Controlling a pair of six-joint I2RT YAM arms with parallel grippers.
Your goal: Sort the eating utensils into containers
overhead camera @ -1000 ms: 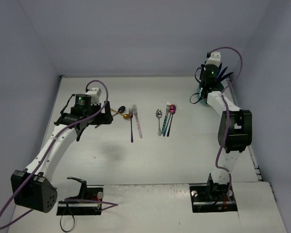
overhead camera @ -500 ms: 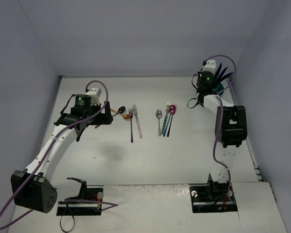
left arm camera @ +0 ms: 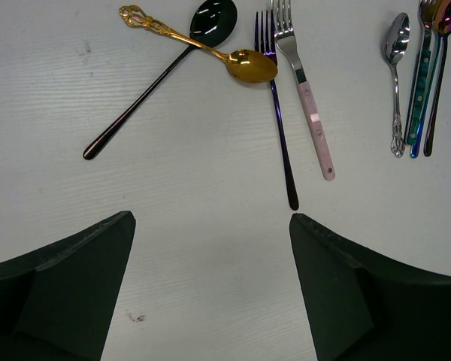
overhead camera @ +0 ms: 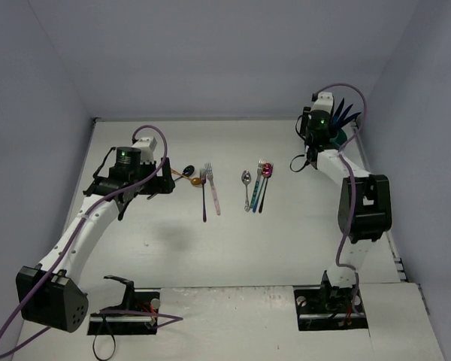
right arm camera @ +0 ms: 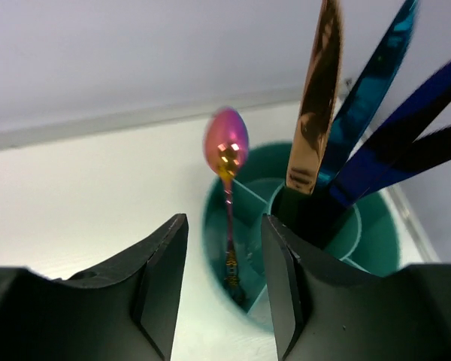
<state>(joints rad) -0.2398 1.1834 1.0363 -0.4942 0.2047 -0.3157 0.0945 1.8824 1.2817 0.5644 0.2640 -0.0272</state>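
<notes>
Several glossy blades (right arm camera: 316,98) crowd round teal caddy (right arm camera: 379,252) at 3 o'clock, slim pink spoon (right arm camera: 227,150) at 9. Right claw (right arm camera: 224,226) half-open, left claw (left arm camera: 212,218) wide, both empty.

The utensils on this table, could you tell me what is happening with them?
The right tool is open over the teal caddy, where a pink spoon stands in one compartment. The left tool hovers open above the gold spoon and dark blue fork on the table, holding nothing.

Spoon (right arm camera: 226,147) stands in caddy (right arm camera: 377,254); knives (right arm camera: 314,98) right of it.
</notes>
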